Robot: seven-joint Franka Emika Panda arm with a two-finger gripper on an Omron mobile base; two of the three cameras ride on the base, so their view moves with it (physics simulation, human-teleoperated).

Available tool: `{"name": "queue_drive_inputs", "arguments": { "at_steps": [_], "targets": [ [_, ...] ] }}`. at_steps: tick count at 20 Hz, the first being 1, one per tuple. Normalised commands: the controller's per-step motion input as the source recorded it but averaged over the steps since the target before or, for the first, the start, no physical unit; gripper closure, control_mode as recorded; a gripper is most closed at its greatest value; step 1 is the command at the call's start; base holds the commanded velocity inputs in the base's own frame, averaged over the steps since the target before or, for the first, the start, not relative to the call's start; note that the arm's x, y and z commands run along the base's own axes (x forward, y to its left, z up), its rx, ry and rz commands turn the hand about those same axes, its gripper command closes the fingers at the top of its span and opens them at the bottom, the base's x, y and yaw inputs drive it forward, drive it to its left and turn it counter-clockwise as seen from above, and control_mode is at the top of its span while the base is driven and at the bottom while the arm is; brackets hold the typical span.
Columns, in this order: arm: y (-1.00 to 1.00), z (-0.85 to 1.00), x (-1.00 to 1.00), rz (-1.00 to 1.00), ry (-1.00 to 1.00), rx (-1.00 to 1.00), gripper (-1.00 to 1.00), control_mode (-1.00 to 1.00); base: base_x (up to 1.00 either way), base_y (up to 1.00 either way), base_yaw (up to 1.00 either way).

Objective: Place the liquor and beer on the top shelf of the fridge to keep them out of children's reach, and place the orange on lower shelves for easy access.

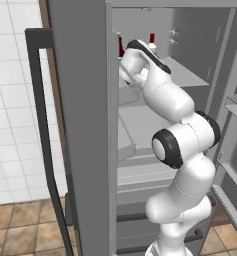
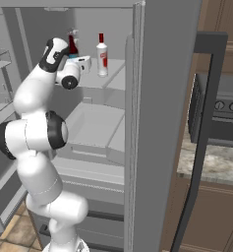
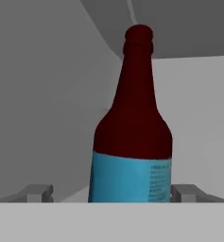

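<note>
beer (image 3: 132, 142) dead ahead of my gripper (image 3: 112, 193), upright, long axis vertical, sitting between my two fingertips (image 3: 38, 193) with a visible gap on the left side only. so my fingers are spread wide and holding nothing; bottle stands on its own on the top shelf (image 2: 110, 74) of the fridge (image 2: 152, 123). liquor (image 2: 102, 55) stands upright on that shelf too, just to the right of the beer in the right base view, apart from it. orange: can't see it from these views. my arm reaches up and forward into the top compartment, wrist bent so the hand points level at the bottle. my guess: beer is placed, next move is a straight pull back without clipping it.
</note>
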Motion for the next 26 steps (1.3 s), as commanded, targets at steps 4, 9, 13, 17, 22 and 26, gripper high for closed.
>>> {"name": "queue_drive_inputs", "arguments": {
  "at_steps": [4, 9, 13, 17, 22, 26],
  "targets": [
    [-0.09, 0.23, -0.07, -0.02, 0.06, -0.04, -1.00, -1.00, 0.00, 0.00, 0.00],
    [-0.27, 0.34, -0.24, -0.05, 0.10, -0.04, -1.00, -1.00, 0.00, 0.00, 0.00],
    [-0.38, 0.39, -0.19, -0.06, 0.10, -0.03, -1.00, -1.00, 0.00, 0.00, 0.00],
    [-0.40, 0.41, -0.29, -0.06, 0.10, -0.02, -1.00, -1.00, 0.00, 0.00, 0.00],
    [-0.36, 0.39, -0.60, -0.03, 0.11, -0.02, -1.00, -1.00, 0.00, 0.00, 0.00],
    [-0.39, 0.40, -0.79, 0.00, 0.11, -0.01, -1.00, -1.00, 0.00, 0.00, 0.00]
  ]
}}
